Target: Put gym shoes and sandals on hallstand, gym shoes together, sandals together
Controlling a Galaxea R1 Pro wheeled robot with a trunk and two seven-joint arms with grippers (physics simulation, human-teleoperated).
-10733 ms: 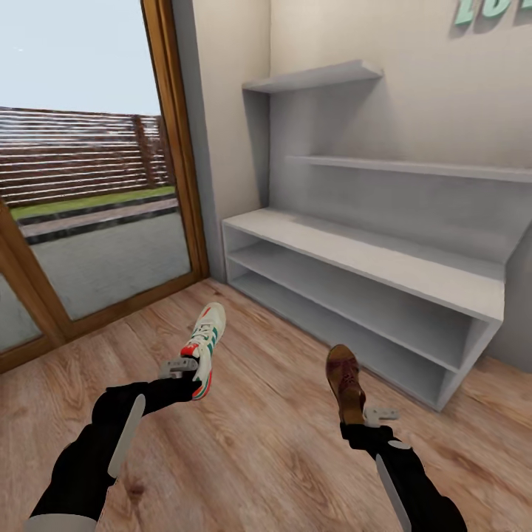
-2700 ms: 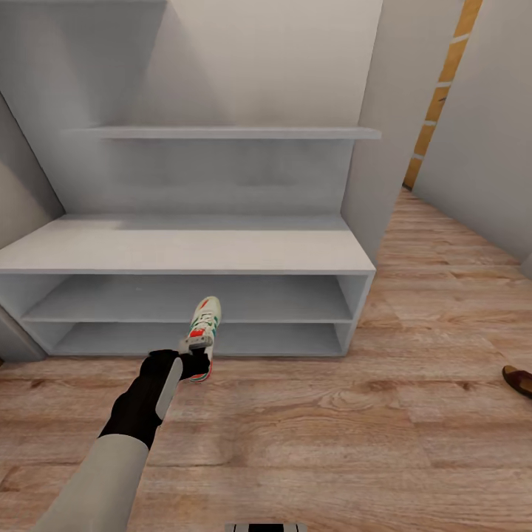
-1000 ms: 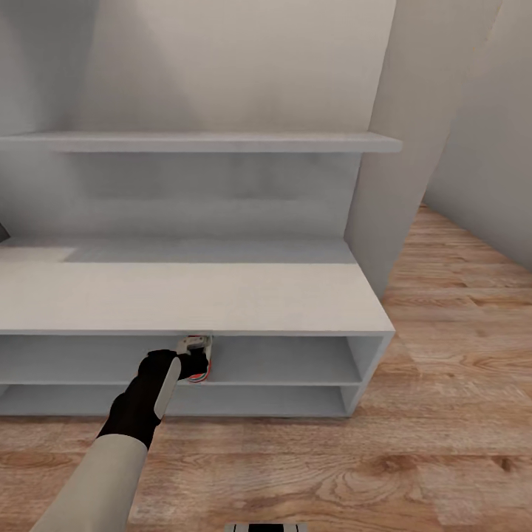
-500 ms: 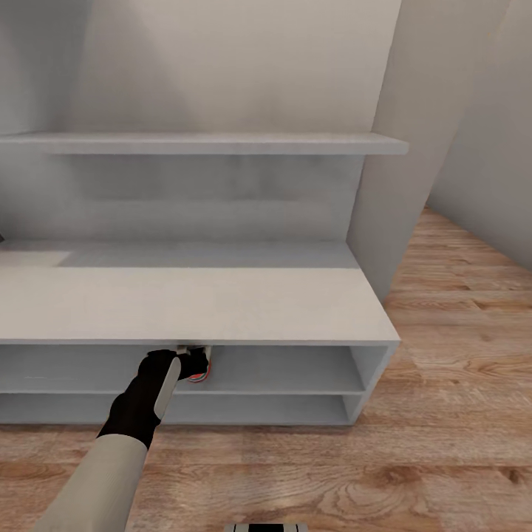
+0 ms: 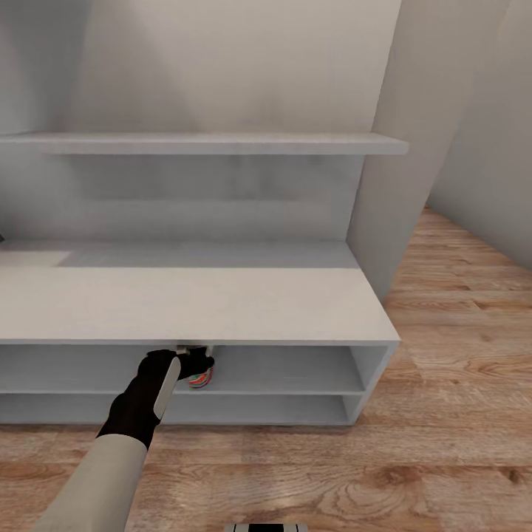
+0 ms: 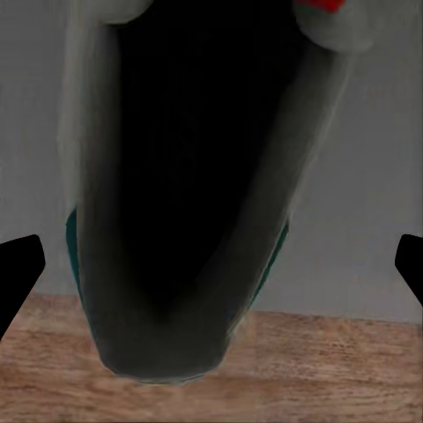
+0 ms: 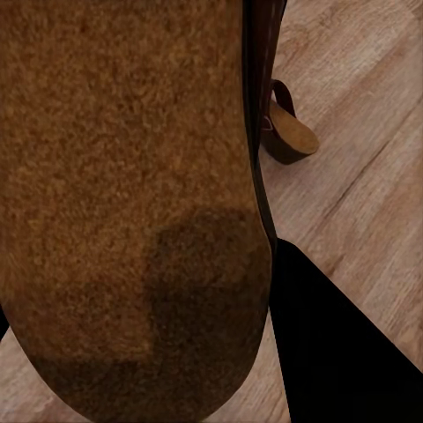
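Head view is showing the left gripper (image 5: 193, 360) reaching into the upper tier of the hallstand (image 5: 222, 307), its jaws wide open on either side of the heel of a gym shoe (image 5: 200, 377). That shoe is sitting inside the open tier, mostly hidden under the pale grey top board; only its red-orange heel patch and a bit of white sole are peeking out. Left wrist view is looking straight into the same gym shoe (image 6: 176, 220): a dark foot opening ringed by an off-white collar, a teal-green stripe on the side, a red patch at one edge, and the corridor floor (image 6: 335, 370) in wood-grain planks nearby. Right wrist view is showing the brown, fuzzy-textured sole of a sandal (image 7: 123, 203) pressing close to the camera, seemingly held, though I cannot tell how the right jaws are standing. A second sandal (image 7: 289, 128) is lying on the planks beyond. No readable writing is showing anywhere.
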